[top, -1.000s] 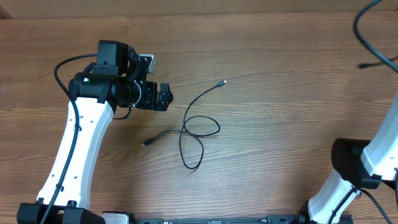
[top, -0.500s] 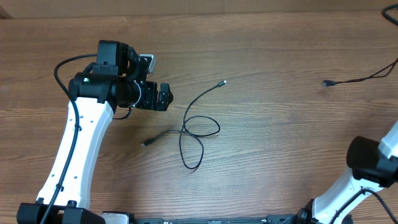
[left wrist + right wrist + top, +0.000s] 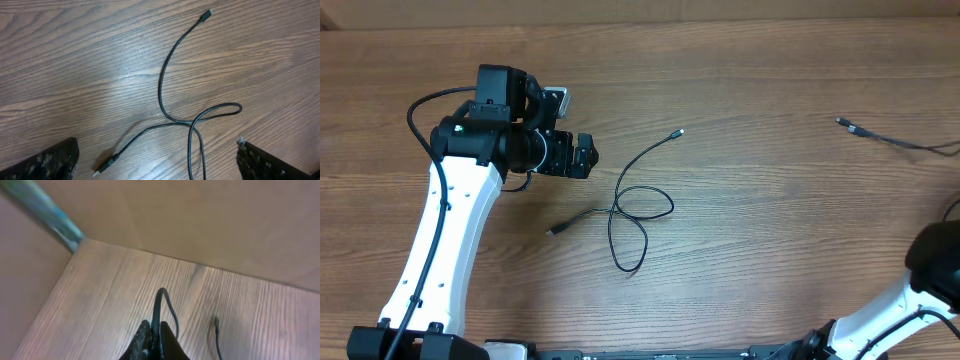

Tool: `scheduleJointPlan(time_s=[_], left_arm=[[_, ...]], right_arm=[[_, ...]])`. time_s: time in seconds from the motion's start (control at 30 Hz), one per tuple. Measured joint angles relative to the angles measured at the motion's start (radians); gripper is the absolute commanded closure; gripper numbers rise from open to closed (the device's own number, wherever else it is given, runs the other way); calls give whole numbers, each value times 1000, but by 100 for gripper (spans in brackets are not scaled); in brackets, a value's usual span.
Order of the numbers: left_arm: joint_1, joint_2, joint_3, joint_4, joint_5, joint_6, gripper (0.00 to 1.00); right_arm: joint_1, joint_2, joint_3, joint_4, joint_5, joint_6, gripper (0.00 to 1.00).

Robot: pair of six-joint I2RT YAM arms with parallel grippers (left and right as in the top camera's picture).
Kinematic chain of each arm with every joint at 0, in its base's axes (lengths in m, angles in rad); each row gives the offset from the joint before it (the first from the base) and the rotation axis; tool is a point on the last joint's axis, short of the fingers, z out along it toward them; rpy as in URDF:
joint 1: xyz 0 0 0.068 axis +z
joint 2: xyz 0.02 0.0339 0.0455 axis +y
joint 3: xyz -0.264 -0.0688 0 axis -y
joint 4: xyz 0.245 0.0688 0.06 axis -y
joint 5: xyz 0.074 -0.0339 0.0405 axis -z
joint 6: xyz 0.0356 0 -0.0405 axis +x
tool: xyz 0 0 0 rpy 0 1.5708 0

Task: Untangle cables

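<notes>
Student: Wood-grain table (image 3: 770, 260), seen from overhead. How did the two pincers stand?

Tutor: Right gripper (image 3: 154, 341), wrist view: fingers pressed together, pinching the second cable (image 3: 159, 305), which rose from the jaws and bent back down toward the wood. Left gripper (image 3: 586, 156): spread wide, holding nothing, poised just left of the looped cable (image 3: 672, 204).

Student: How would such cord handle?

Tutor: It was judged light, limp and far thinner than a finger, so it would likely slip through a loose pinch and drag its loops along when pulled. The looped cable lay mid-table and crossed itself. Its small plug (image 3: 679, 132) lay toward the far side and its flat plug (image 3: 552, 231) toward the near side. The best hold was probably close behind a plug, or on the bare run short of the crossing (image 3: 191, 122), not on the crossing itself.

Student: And against the earlier frames?

Tutor: The second cable's free plug (image 3: 842, 122) had shifted toward the table's middle. The cord, earlier arched near the right edge, now ran nearly straight off that edge. The right arm had drawn further into the corner. The left arm and the looped cable were unchanged.
</notes>
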Motion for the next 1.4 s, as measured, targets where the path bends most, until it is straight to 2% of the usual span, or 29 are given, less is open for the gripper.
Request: scheduleJointPlan(time_s=[0.37, 0.6, 0.77, 0.8, 0.9, 0.97, 1.0, 1.1, 1.4], left_arm=[[0, 0, 0, 0, 0, 0, 0], [0, 0, 0, 0, 0, 0, 0], [0, 0, 0, 0, 0, 0, 0], [0, 0, 0, 0, 0, 0, 0], [0, 0, 0, 0, 0, 0, 0], [0, 0, 0, 0, 0, 0, 0], [0, 0, 0, 0, 0, 0, 0], [0, 0, 0, 0, 0, 0, 0], [0, 0, 0, 0, 0, 0, 0]], right_arm=[[-179, 0, -214, 171, -152, 3, 96], [-272, 4, -270, 241, -251, -13, 95], [-299, 12, -270, 253, -301, -36, 81], [-299, 13, -270, 253, -305, -39, 73], [-299, 19, -270, 252, -321, -45, 34], [-299, 23, -270, 251, -335, -50, 13], [-299, 23, -270, 248, -348, -48, 7], [-299, 24, -270, 242, -378, -54, 0], [-293, 24, -271, 200, -528, -97, 0]])
